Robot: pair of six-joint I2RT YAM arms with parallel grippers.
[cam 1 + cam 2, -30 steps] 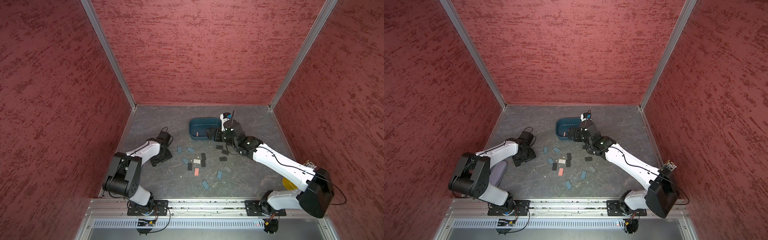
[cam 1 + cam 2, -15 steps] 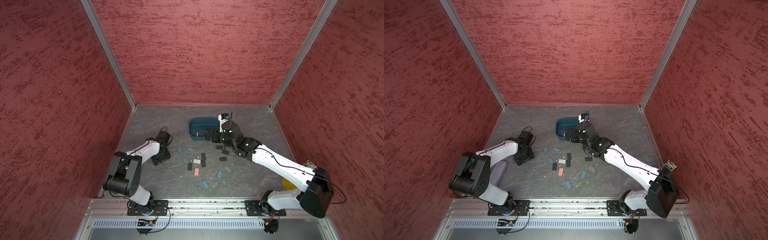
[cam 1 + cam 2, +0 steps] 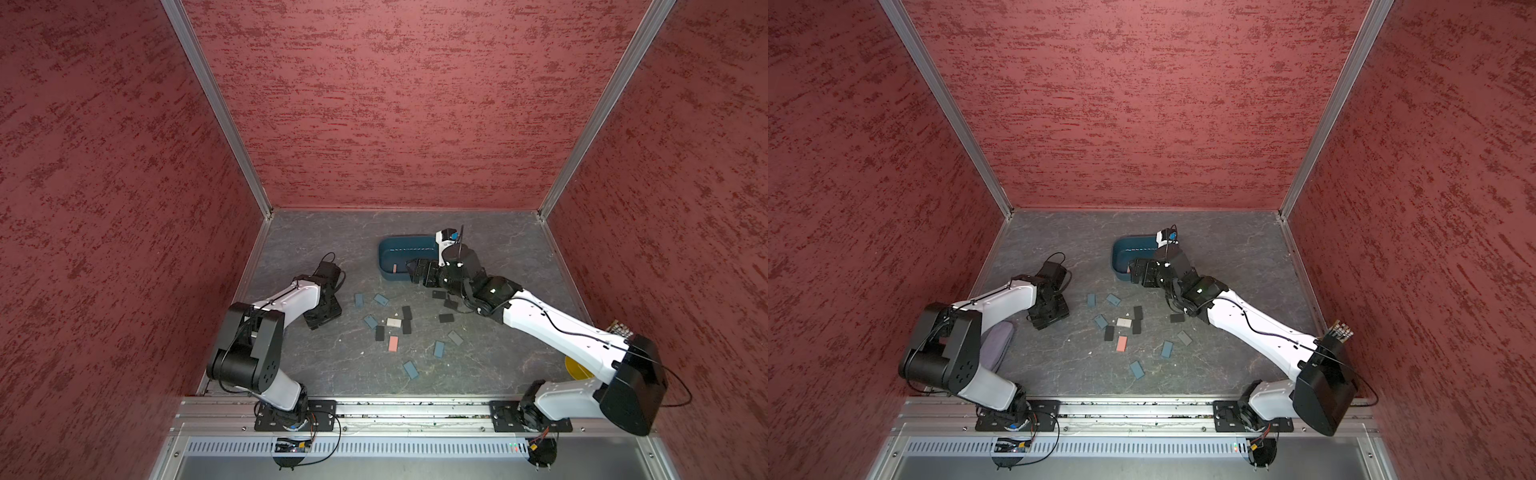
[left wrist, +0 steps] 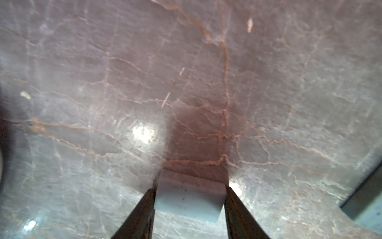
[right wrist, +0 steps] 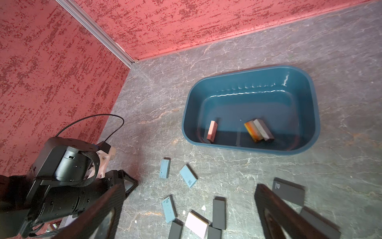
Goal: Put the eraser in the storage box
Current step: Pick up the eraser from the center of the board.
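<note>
My left hand [image 4: 189,189] is clamped on a pale grey, rectangular rubber eraser [image 4: 189,199]. My two dark fingers [image 4: 143,213] press against its opposite sides, and it fills the gap between them. It sits low over the grey, marble-veined desk [image 4: 206,62]; whether it touches the surface I cannot tell. In both top views this hand [image 3: 322,316] is over the left part of the desk. It is well apart from the storage box [image 3: 401,249], a dark teal-blue plastic tub with rounded corners and shallow walls. The tub stands toward the back wall, near the middle of the desk.

My right hand [image 5: 189,187] gapes wide, with nothing between its fingers [image 5: 277,209]. In a top view it [image 3: 1138,272] hangs at the near edge of the storage box.

My right wrist view looks down into the box. A pink eraser [image 5: 211,130] lies by the near wall. Apart from it, an orange block [image 5: 252,129] lies touching a grey-and-white block [image 5: 263,130].

Between my two arms, loose erasers lie scattered flat on the desk: several blue-grey erasers [image 3: 410,370], several black erasers [image 3: 379,333], one salmon-pink eraser [image 3: 393,343] and one white eraser [image 3: 393,322] among them. None of these touches either hand.
</note>
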